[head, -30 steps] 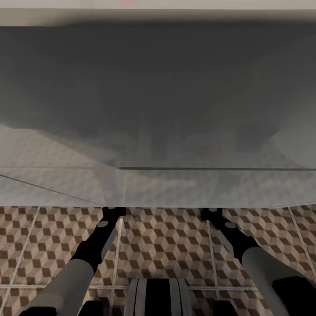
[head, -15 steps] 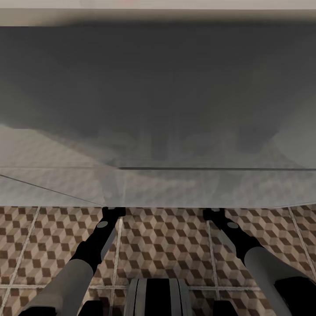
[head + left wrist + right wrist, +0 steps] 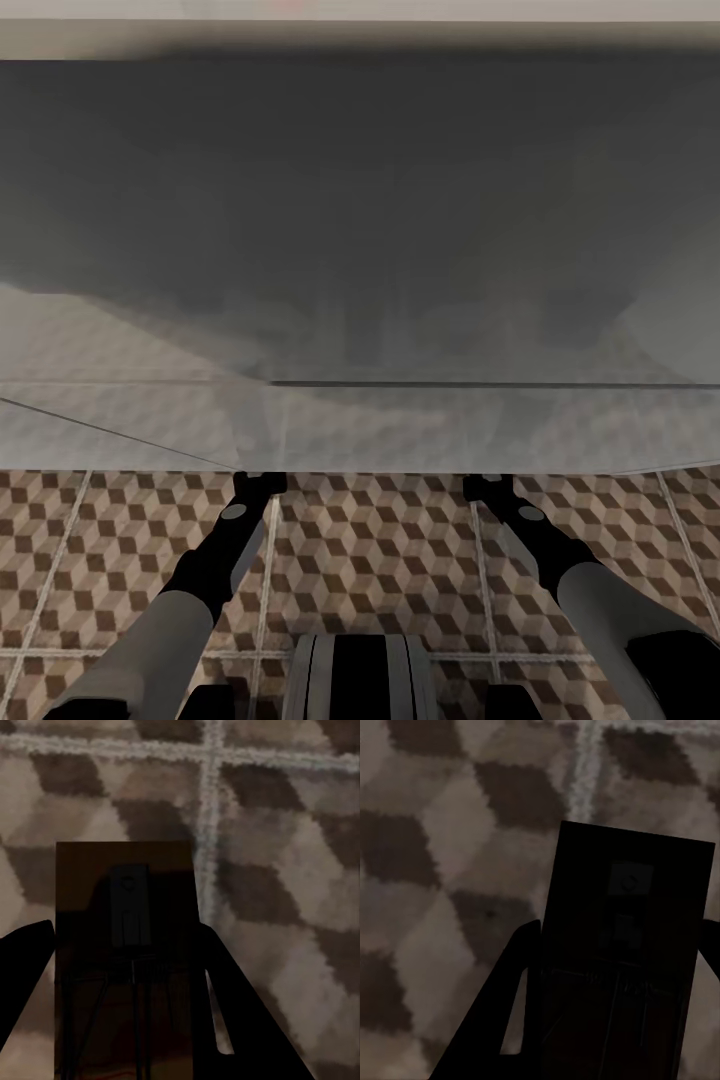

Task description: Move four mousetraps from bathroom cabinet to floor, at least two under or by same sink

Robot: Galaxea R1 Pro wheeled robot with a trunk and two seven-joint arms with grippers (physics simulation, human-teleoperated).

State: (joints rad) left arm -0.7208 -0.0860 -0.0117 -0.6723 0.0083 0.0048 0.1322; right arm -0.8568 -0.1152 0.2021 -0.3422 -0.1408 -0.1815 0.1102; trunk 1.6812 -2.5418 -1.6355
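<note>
Right now I have both arms stretched forward and down, their ends disappearing under the front edge of a wide pale surface (image 3: 360,430) that spans the head view; I can't say for certain what that surface is.

On my left wrist camera, a mousetrap (image 3: 126,945) sits flat between the two dark fingers (image 3: 247,1020) of the left gripper (image 3: 127,1005), one finger at each long edge. It looks clamped on the trap, with the trap's free end sticking out ahead of the fingertips over the bathroom floor (image 3: 285,832). A pale grout line runs just beside the trap's outer edge.

On my right wrist camera, a second mousetrap (image 3: 622,945) lies between the fingers (image 3: 502,1020) of the right gripper (image 3: 615,1020) in the same way, gripped along its sides and jutting forward past the tips. The cube-patterned tile lies close beyond it, and I cannot tell whether either trap is touching the tile.

In the head view the left gripper's wrist (image 3: 258,485) and the right one's (image 3: 487,488) meet the pale edge, well apart from each other, with tiled floor between the arms.
</note>
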